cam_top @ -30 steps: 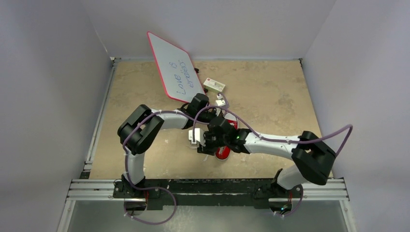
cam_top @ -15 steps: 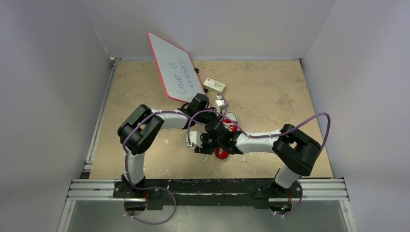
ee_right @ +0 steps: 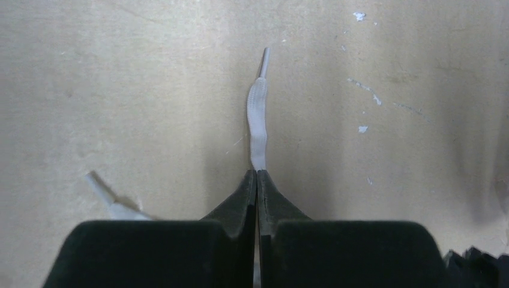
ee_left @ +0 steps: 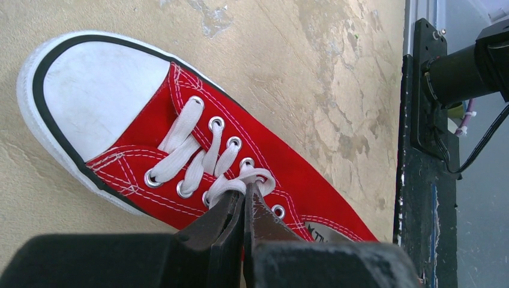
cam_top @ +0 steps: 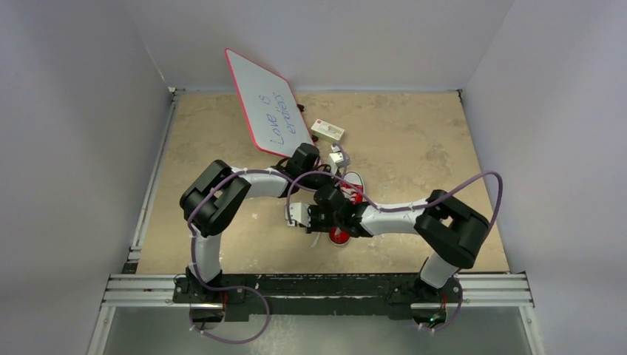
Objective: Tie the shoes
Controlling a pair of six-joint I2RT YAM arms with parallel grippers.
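The red canvas shoe [ee_left: 294, 165] lies on the tan table with its white toe cap [ee_left: 96, 90] toward the upper left of the left wrist view. My left gripper [ee_left: 246, 185] is shut, its tips pinching the white lace [ee_left: 255, 176] where it crosses by the top eyelets. In the right wrist view my right gripper [ee_right: 256, 172] is shut on a free lace end [ee_right: 257, 120], which runs forward flat on the table to its plastic tip. A second loose lace end [ee_right: 111, 201] lies to the left. From above, both arms cover most of the shoe [cam_top: 341, 235].
A red-rimmed whiteboard [cam_top: 265, 111] with handwriting leans at the back. A small white box [cam_top: 327, 132] lies beside it, just behind the left arm. The black base rail [ee_left: 429, 120] runs along the near table edge, and walls close three sides.
The right arm has folded in and shifted left along the shoe. Its gripper, open before, has shut on the lace end. The left arm has stayed where it was.
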